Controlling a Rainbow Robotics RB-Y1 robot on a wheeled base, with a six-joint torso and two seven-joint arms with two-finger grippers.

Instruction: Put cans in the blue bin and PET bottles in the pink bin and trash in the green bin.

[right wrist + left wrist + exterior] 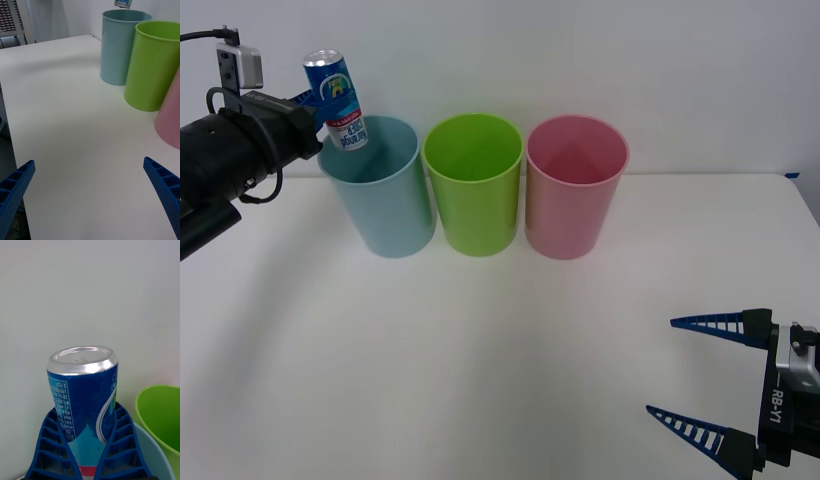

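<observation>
My left gripper (320, 112) is shut on the can (336, 98), a slim blue can with silver ends, held upside down and slightly tilted above the left rim of the blue bin (380, 190). The left wrist view shows the can (84, 405) clamped between both blue fingers (48, 442), with the blue bin's rim (155, 455) just below. The green bin (474, 185) stands in the middle of the row and the pink bin (575, 185) at its right. At the table's near right, my right gripper (700, 370) hangs open with nothing in it. No PET bottles or trash are in view.
The three bins stand side by side at the back of the white table (480, 360), close to the wall. The right wrist view shows the blue bin (122, 45), green bin (153, 63) and pink bin (170, 116) beyond open tabletop.
</observation>
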